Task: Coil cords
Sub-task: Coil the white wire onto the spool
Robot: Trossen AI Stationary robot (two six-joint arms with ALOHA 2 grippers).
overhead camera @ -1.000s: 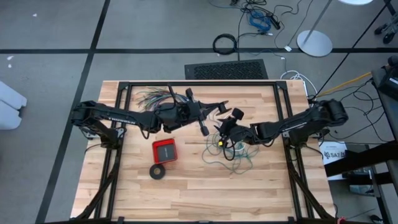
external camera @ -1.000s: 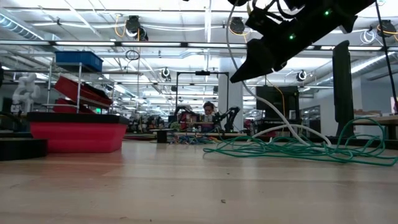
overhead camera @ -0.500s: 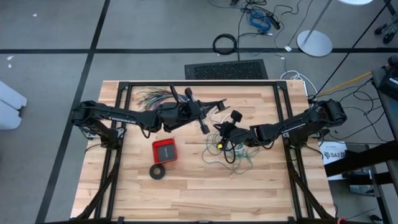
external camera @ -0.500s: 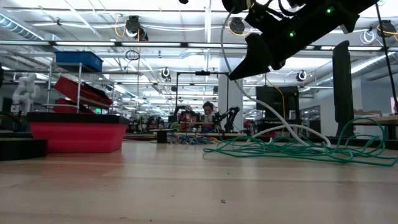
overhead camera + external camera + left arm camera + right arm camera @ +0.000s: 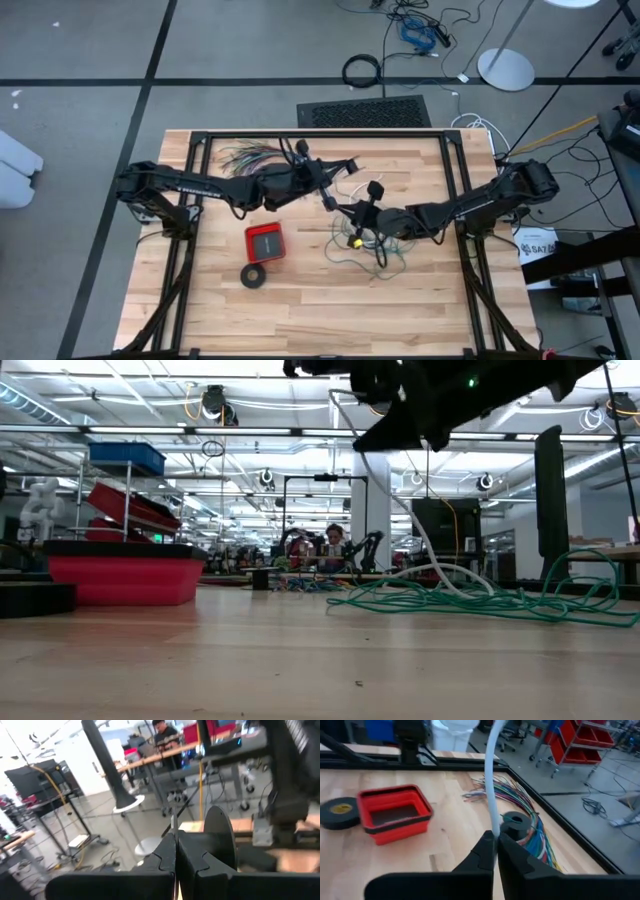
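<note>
Both arms meet over the middle of the bench (image 5: 300, 310); the right gripper (image 5: 347, 210) has its fingers pinched onto the white cord (image 5: 490, 795), which runs straight up out of the closed tips in the right wrist view; the left gripper (image 5: 342, 167) is clamped shut too, farther back on the bench, and holds a black spool, whose round flange shows beside its tips in its own wrist view. The spool sits between the two arms; the teal-green wire (image 5: 480, 600) lies in a loose tangle on the bench under the right arm, flat and not yet coiled.

The step in hand seems to be winding the white cord around the black spool. To do it well, the right arm should carry its pinch round in a small, even circle while the left holds firm as the anchor; the cord should stay lightly taut, never yanked, or it slips through the tips; and the coil should be lifted clear of the green tangle, which lies just below and could snag. The red tray (image 5: 265, 242), the black tape roll (image 5: 254, 275) and the coloured wire bundle (image 5: 245, 155) sit apart on the left arm's side.
</note>
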